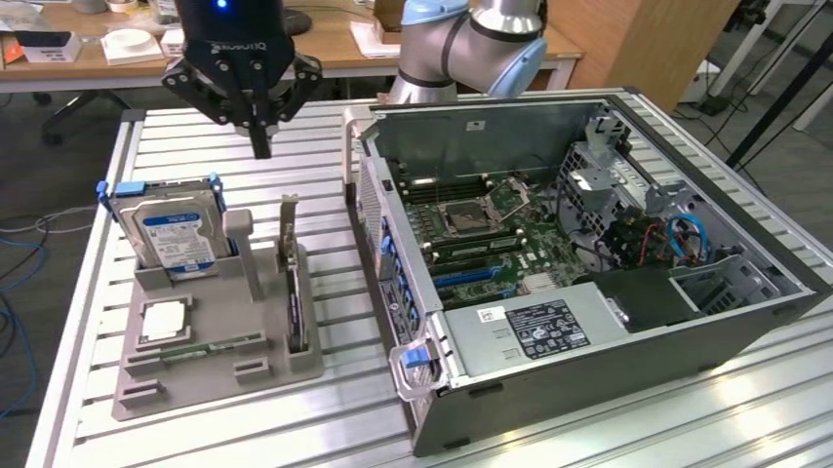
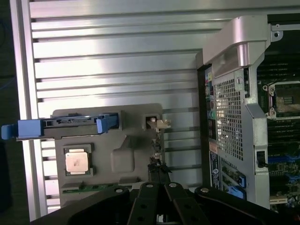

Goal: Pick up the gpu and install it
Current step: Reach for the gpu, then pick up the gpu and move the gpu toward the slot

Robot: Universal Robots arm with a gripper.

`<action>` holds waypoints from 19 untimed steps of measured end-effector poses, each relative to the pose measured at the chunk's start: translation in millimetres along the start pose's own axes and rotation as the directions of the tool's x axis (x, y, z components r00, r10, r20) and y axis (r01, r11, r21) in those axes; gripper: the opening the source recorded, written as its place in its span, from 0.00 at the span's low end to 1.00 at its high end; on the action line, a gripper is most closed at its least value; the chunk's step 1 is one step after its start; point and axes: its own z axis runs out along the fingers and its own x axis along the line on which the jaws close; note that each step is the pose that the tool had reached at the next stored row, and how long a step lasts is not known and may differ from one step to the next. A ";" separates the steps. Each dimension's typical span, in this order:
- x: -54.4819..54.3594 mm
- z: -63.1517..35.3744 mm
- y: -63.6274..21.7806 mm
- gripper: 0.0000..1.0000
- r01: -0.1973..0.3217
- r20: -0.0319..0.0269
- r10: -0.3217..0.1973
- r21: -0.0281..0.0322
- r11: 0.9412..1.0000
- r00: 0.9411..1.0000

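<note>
Our fingers (image 1: 260, 136) are pinched together on nothing, hanging high over the grey holder (image 1: 195, 385). The gpu (image 1: 296, 292) stands on edge in the holder's slot, between the hard drive (image 1: 176, 229) and the open computer case (image 1: 521, 390).

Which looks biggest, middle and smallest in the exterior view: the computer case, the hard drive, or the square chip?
1. computer case, by far the largest.
2. hard drive.
3. square chip, the smallest, though it lies nearer the camera.
</note>
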 end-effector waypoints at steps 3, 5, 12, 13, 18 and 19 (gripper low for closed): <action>3.1 -0.1 -0.2 0.11 0.000 0.000 0.000 0.000 1.000 1.000; 3.1 0.0 -0.2 0.11 0.000 0.000 0.000 0.000 1.000 1.000; -7.6 0.4 -1.3 0.11 -0.001 -0.001 0.001 0.000 1.000 1.000; -7.6 0.4 -1.3 0.11 -0.001 -0.001 0.001 0.000 1.000 1.000; -7.6 0.4 -1.3 0.11 -0.004 -0.001 0.004 0.000 1.000 1.000; -7.7 0.4 -1.3 0.11 -0.005 -0.001 0.005 0.000 1.000 1.000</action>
